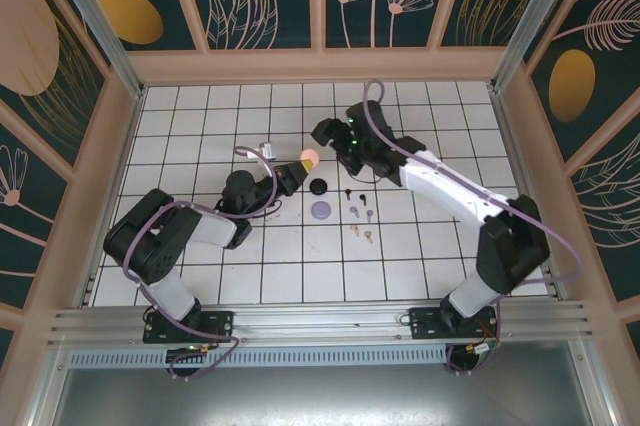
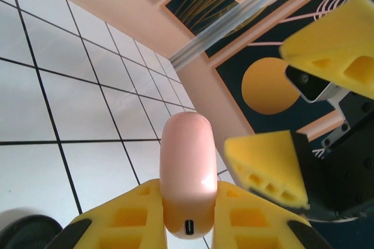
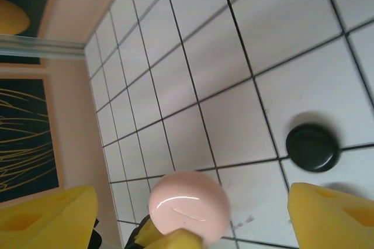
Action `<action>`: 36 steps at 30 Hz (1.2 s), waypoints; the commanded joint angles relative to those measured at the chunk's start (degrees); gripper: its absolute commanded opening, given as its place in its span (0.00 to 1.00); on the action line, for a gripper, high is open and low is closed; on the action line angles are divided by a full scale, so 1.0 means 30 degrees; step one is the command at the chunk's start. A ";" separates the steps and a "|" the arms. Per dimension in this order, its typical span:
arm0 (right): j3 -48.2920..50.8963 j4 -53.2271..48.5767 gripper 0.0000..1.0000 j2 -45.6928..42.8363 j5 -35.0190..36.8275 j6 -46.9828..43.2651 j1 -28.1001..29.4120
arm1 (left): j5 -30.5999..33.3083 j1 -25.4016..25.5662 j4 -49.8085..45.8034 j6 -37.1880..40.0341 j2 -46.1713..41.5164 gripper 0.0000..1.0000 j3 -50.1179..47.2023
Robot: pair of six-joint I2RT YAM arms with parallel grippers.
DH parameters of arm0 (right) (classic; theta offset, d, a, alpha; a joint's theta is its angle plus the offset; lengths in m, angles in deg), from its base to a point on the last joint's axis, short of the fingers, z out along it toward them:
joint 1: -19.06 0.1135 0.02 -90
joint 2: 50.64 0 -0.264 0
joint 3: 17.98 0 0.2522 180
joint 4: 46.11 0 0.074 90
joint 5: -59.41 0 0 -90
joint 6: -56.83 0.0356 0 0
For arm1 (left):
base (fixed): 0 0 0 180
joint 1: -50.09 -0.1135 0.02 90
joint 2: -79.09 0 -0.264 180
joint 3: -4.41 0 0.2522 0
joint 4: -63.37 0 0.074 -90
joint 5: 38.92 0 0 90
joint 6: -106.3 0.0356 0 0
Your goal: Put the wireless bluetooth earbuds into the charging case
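The left end effector [image 2: 187, 205] clamps a glossy, rounded pink case [image 2: 186, 161] on edge between yellow hollow-celled fingers [image 2: 125, 217], above the white tiled worktop [image 1: 200, 126]. The right end effector [image 3: 190, 196] stands wide open near the same case. Below lie a round black case [image 1: 319, 186] and a lilac case [image 1: 321, 210]. Just right of them are six tiny earbuds [image 1: 358, 214] in black, lilac and pink pairs.

The pink case [image 2: 186, 167] sits partly hidden between the left fingers [image 2: 123, 220].
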 commanded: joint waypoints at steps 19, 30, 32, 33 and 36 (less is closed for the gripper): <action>0.8759 0.7339 0.76 -0.6264 -0.7499 -1.4440 -0.2830 | -0.6620 0.0082 -0.8858 0.4379 -0.1832 0.00 0.4118; 0.7727 0.7595 0.72 -0.4353 -0.7926 -1.4296 -0.2803 | -0.7137 0.0082 -0.9131 0.4433 -0.2015 0.00 0.4380; 0.7644 0.7650 0.70 -0.4108 -0.7942 -1.4245 -0.2803 | -0.7156 0.0082 -0.9142 0.4436 -0.2008 0.00 0.4471; 0.7593 0.7764 0.70 -0.3989 -0.8006 -1.4191 -0.2788 | -0.7198 0.0082 -0.9144 0.4400 -0.2008 0.00 0.4500; 0.7508 0.7997 0.69 -0.3639 -0.8041 -1.4010 -0.2802 | -0.7266 0.0082 -0.9186 0.4437 -0.2007 0.00 0.4590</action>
